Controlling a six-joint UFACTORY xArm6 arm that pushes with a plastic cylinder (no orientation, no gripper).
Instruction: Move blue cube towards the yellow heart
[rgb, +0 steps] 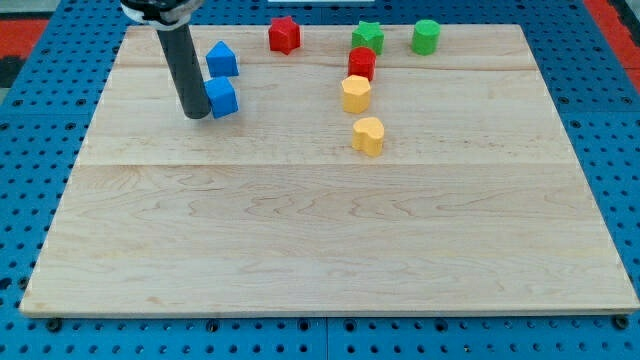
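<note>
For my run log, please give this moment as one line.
task: blue cube to yellow heart | my tip: touching blue cube on its left | yellow heart: right, apart | state: push underway

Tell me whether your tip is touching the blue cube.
Touching, as far as the camera view shows: my tip sits right against the blue cube on its side toward the view's left, with no wood visible between them.

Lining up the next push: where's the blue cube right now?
The blue cube sits in the board's upper left, just below the other blue block, with my tip touching its left side; the yellow heart lies to its right.
</note>
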